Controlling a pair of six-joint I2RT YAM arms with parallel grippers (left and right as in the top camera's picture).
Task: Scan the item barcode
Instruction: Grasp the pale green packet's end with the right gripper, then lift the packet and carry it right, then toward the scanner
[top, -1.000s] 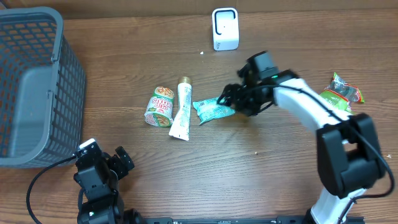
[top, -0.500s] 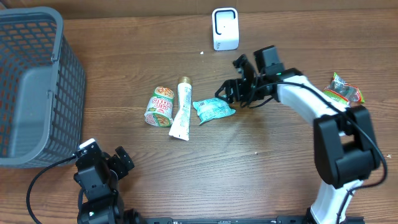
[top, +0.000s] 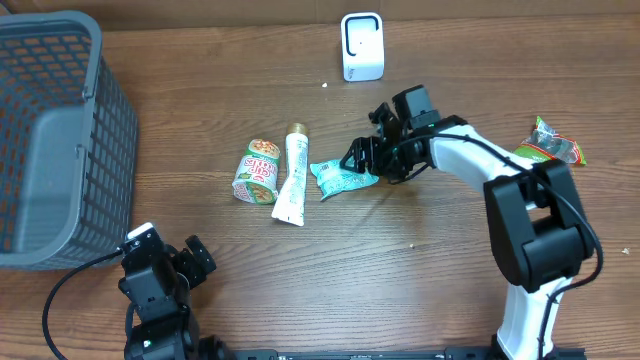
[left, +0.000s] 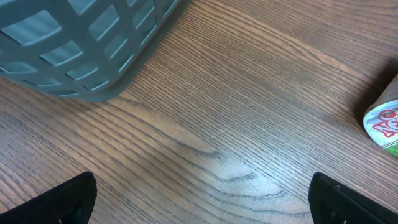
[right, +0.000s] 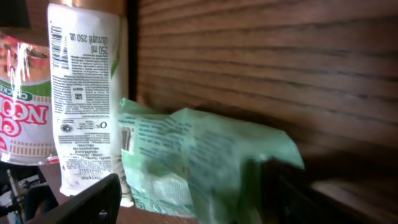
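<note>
The right fingers stand apart, straddling the crinkled green foil packet (contact unclear), which lies on the wood-grain bench beside a flat white tube. The left fingers gape wide near the grey mesh basket.

I see my right pincer, jaws apart, at the three o'clock end of the green packet, near the middle of the worktop; whether they touch I can't tell. At the packet's nine o'clock lie a white tube and a noodle cup. The white scanner stands at twelve, and the grey basket at ten.
</note>
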